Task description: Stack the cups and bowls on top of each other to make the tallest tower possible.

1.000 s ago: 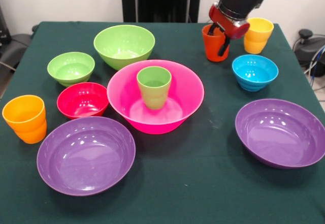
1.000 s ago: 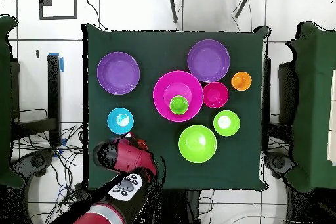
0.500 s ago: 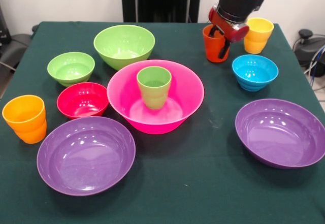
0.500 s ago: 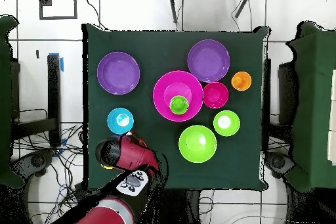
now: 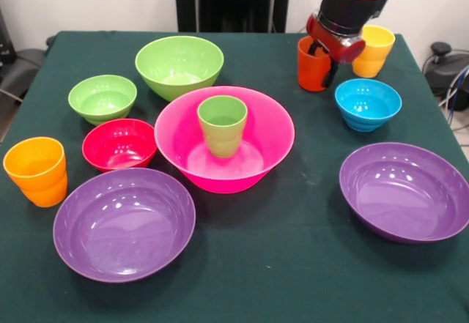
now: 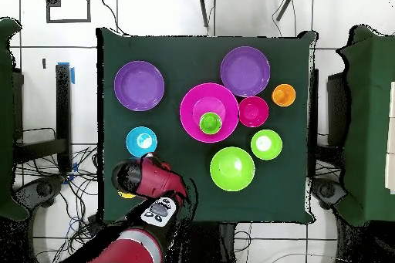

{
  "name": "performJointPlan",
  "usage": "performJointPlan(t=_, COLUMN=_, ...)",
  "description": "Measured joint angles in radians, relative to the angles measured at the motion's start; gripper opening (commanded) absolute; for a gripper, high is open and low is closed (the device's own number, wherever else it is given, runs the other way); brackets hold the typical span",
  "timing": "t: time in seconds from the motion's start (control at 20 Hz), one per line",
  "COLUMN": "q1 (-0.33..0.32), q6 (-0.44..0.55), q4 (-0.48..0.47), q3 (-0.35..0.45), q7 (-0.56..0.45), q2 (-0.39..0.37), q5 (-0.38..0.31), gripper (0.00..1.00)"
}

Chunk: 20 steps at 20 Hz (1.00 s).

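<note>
The claw (image 5: 325,65) straddles the wall of the red-orange cup (image 5: 313,64), 1 finger inside and 1 outside against the rim, and the cup rests on the green surface (image 5: 293,264). The yellow-orange cup (image 5: 372,50) stands just beside it, the blue bowl (image 5: 368,104) near in front. The green cup (image 5: 222,124) sits upright inside the hot-pink bowl (image 5: 271,136) at the middle. The orange cup (image 5: 37,171) stands well apart, by a purple bowl (image 5: 124,223).
</note>
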Motion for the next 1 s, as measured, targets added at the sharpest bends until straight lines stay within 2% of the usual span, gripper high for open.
performJointPlan(t=0.25, q1=-0.004, q6=0.000, q4=-0.002, q3=0.012, q7=0.000, q2=-0.001, q5=0.000, gripper=1.00)
performJointPlan(t=0.3, q1=-0.004, q6=0.000, q4=-0.003, q3=0.012, q7=0.000, q2=-0.001, q5=-0.003, gripper=0.00)
performJointPlan(t=0.65, q1=-0.024, q6=0.000, q4=-0.004, q3=0.021, q7=0.000, q2=-0.001, q5=-0.025, gripper=0.00)
performJointPlan(t=1.0, q1=-0.031, q6=0.001, q4=-0.014, q3=-0.002, q7=0.000, q2=-0.025, q5=-0.065, gripper=0.00)
